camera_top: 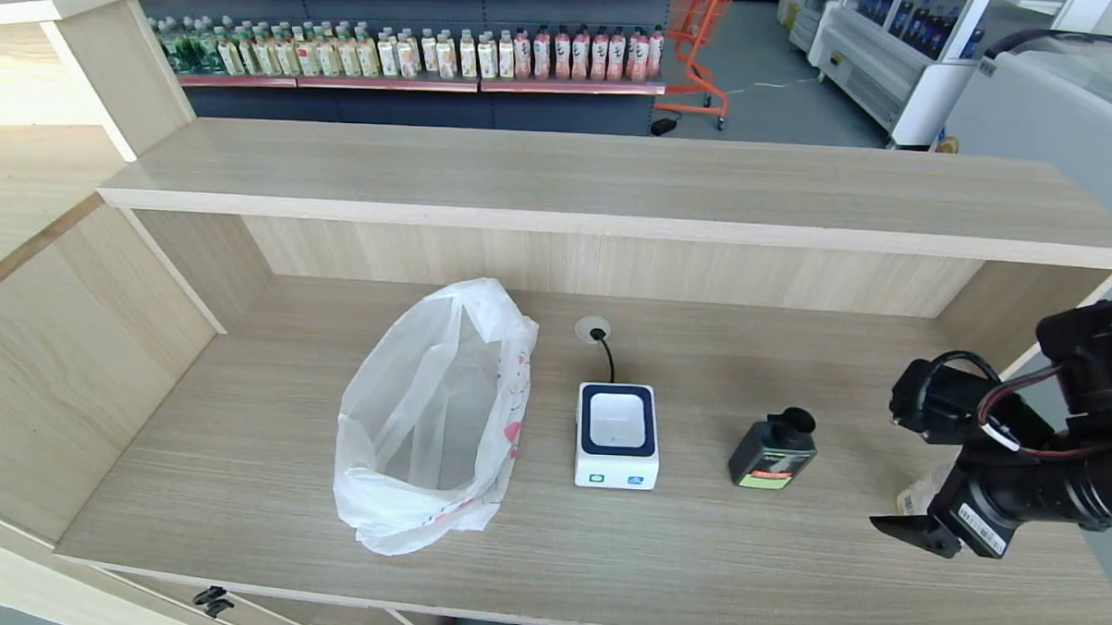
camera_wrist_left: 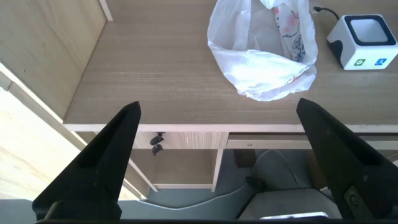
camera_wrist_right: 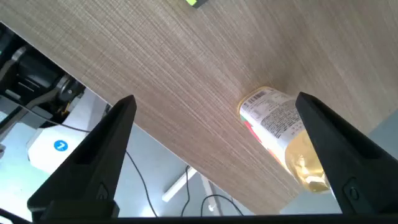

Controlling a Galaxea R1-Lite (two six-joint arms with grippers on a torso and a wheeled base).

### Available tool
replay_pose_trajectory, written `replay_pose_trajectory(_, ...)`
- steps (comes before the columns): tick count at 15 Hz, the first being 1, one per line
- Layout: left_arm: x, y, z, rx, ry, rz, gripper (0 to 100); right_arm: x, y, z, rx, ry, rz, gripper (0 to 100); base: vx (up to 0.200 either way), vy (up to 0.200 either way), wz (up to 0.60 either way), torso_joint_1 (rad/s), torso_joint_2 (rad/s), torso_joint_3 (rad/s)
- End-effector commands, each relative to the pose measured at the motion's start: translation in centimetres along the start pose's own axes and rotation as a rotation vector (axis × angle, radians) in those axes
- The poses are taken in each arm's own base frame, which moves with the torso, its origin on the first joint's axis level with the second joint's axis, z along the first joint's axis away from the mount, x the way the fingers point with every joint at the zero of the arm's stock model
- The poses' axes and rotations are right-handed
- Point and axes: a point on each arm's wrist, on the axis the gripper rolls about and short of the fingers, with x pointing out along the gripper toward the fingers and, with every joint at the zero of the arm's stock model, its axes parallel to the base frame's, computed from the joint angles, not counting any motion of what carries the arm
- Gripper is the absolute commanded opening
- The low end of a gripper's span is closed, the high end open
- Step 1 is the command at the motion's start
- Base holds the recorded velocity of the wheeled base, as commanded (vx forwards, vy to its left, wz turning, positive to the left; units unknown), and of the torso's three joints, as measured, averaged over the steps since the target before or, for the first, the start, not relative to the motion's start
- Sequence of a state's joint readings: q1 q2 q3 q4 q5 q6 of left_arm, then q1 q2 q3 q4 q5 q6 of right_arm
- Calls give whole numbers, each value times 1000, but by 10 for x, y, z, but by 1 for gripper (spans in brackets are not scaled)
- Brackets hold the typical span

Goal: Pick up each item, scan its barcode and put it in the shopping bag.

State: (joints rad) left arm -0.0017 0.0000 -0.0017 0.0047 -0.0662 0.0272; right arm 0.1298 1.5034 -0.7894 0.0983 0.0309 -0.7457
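1. The shopping bag (camera_top: 432,419) lies beside the scanner (camera_top: 616,435) and looks empty, so nothing is packed yet.
2. The dark bottle (camera_top: 773,450) stands untouched on the counter (camera_top: 695,558).
3. The yellow bottle (camera_wrist_right: 283,134) lies by the right gripper (camera_wrist_right: 216,99), whose fingers are wide apart.
4. The left gripper (camera_wrist_left: 219,106) is apart too and holds nothing.

White shopping bag (camera_top: 432,419) is lying open beside the barcode scanner (camera_top: 616,435); dark bottle (camera_top: 773,452) and toppled yellowish bottle (camera_wrist_right: 283,134) are resting farther right.

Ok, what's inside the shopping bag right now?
No items visible in the shopping bag: its open mouth shows only translucent plastic over the counter. The printed, crumpled folds along one side hide whatever lies behind them. The dark bottle stands outside, beside the scanner.
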Motion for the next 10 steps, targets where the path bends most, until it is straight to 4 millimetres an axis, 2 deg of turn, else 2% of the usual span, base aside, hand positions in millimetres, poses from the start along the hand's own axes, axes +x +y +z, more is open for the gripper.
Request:
replay_pose_trajectory(1,0,0,0,0,2,0,100,27,-2,3,-39,23,26,100,0,0,0,0,0,0)
replay_pose_trajectory(4,0,0,0,0,2,0,100,54,5,13,-74,-6,38,100,0,0,0,0,0,0)
replay_pose_trajectory(10,0,0,0,0,2,0,100,88,20,36,-99,-63,74,100,0,0,0,0,0,0)
